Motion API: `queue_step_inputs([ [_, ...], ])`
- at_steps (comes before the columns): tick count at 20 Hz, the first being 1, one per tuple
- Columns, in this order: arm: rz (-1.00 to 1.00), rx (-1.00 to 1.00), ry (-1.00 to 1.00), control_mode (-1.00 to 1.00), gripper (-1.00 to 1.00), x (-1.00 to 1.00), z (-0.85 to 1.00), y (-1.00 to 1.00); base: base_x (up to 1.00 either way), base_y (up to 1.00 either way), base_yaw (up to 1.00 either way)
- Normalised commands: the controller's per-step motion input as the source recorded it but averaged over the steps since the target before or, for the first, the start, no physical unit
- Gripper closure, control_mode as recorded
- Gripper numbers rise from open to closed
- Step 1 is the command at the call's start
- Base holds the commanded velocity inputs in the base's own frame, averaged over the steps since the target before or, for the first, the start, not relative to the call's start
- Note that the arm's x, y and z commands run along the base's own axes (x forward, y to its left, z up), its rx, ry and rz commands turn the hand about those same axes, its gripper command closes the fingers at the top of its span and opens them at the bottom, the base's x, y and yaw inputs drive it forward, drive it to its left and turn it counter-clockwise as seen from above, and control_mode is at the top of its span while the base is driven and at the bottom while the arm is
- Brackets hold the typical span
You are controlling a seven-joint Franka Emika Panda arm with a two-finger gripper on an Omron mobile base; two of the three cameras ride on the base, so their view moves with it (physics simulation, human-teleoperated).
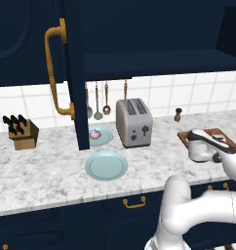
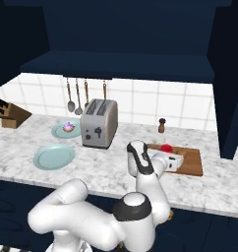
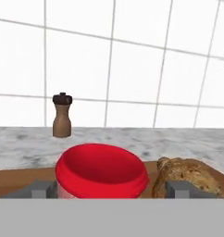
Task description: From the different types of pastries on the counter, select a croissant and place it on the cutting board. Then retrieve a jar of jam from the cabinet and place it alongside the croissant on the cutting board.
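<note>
The jar of jam (image 3: pixel 101 172) sits on the cutting board (image 2: pixel 190 162), directly between the two fingertips (image 3: pixel 40 190) of the gripper (image 3: pixel 107 190), its red lid facing the hand camera and its pale band just visible below the lid. The fingers stand on either side of the jar with a little room showing at each side; whether either pad touches the glass cannot be told, so the gripper reads as spread wide about the jar rather than clamped on it. Just beside the jar, at the far side of the other fingertip in the hand view, lies the croissant (image 3: pixel 190 178), golden-brown, also on the board and very near the jar, possibly touching it. In the right base view the jar's red top (image 2: pixel 165 147) shows just beyond the white hand, which is lowered over the near end of the board. Beyond the gripper, against the tiled wall, stands a small brown pepper grinder (image 3: pixel 62 115), well apart from the jar. Farther off to the gripper's left along the counter (image 1: pixel 51 176) stand a toaster (image 1: pixel 134 122), a pale blue plate (image 1: pixel 106 165) in front of it, and a second plate carrying the pink-frosted cupcake (image 1: pixel 94 133). A knife block (image 1: pixel 22 133) stands at the far left end. Overhead, the cabinet (image 1: pixel 154 29) is open, its door (image 1: pixel 73 73) swung outward with the brass handle (image 1: pixel 55 73) facing the left base camera.
</note>
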Motion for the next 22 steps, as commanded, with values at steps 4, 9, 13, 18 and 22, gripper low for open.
queue_step_inputs([
  [4, 0.00, 0.00, -0.09, -1.00, -1.00, -0.94, 0.01, -0.18, 0.00, 0.00, 0.00],
  [9, 0.00, 0.00, -0.08, -1.00, -1.00, -0.82, 0.00, -0.14, 0.00, 0.00, 0.00],
  [13, 0.00, 0.00, -0.10, -1.00, -1.00, -0.87, 0.07, -0.13, 0.00, 0.00, 0.00],
  [18, 0.04, 0.00, -0.06, -1.00, -1.00, -1.00, 0.28, -0.12, 0.00, 0.00, 0.00],
  [22, 0.11, 0.00, -0.02, -1.00, -1.00, -1.00, 0.53, -0.04, 0.00, 0.00, 0.00],
])
